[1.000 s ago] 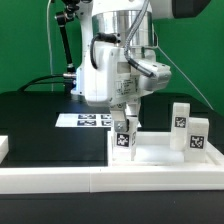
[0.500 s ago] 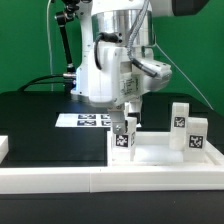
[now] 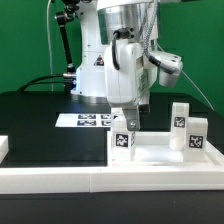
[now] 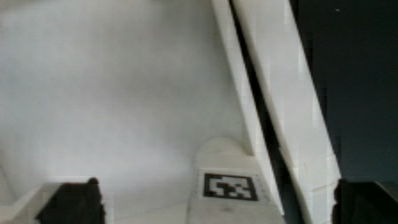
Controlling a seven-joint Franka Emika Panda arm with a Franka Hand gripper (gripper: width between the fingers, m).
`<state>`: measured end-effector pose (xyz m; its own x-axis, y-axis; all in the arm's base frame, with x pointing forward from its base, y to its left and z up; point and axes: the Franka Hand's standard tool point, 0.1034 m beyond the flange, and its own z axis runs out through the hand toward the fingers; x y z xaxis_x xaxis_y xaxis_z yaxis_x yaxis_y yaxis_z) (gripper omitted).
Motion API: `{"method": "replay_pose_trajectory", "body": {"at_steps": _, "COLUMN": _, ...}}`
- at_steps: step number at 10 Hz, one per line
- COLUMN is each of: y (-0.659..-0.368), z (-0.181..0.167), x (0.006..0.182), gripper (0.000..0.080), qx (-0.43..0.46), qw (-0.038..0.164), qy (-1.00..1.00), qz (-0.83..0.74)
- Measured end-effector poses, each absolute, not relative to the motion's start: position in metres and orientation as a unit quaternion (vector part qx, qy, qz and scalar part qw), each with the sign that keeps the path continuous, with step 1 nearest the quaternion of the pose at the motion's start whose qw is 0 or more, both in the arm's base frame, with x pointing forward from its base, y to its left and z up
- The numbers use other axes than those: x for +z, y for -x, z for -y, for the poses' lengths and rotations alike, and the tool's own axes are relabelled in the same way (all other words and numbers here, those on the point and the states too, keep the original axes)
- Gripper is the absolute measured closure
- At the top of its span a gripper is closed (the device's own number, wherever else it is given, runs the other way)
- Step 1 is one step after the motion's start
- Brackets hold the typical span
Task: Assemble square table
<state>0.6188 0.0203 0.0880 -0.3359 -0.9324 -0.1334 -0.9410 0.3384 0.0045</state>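
The white square table top [image 3: 160, 155] lies on the black table at the exterior view's right. A small white tagged leg [image 3: 123, 140] stands upright at its near left corner. My gripper [image 3: 125, 119] hovers just above that leg, open and holding nothing. In the wrist view the dark fingertips [image 4: 71, 203] stand wide apart, either side of the leg's tagged face [image 4: 228, 185]; the gripper [image 4: 217, 195] is not touching it, and the top's white surface [image 4: 107, 100] fills the background. Two more tagged legs [image 3: 180, 116] [image 3: 197, 133] stand on the top's right side.
The marker board [image 3: 85, 120] lies flat behind the table top. A long white border rail [image 3: 60, 178] runs along the front edge, with a short white piece [image 3: 4, 148] at the exterior view's far left. A green wall stands behind the arm.
The wrist has turned and risen a little above the leg. The leg has stayed upright at the top's corner.
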Motion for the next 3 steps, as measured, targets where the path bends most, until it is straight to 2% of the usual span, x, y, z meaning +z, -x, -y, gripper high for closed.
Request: {"method": "replay_pose_trajectory", "body": {"at_steps": 3, "y": -0.6188, "z": -0.0204, "x": 0.088, "gripper": 0.0151, "qx": 0.04, "qw": 0.053, "qy": 0.576, "qz": -0.815}}
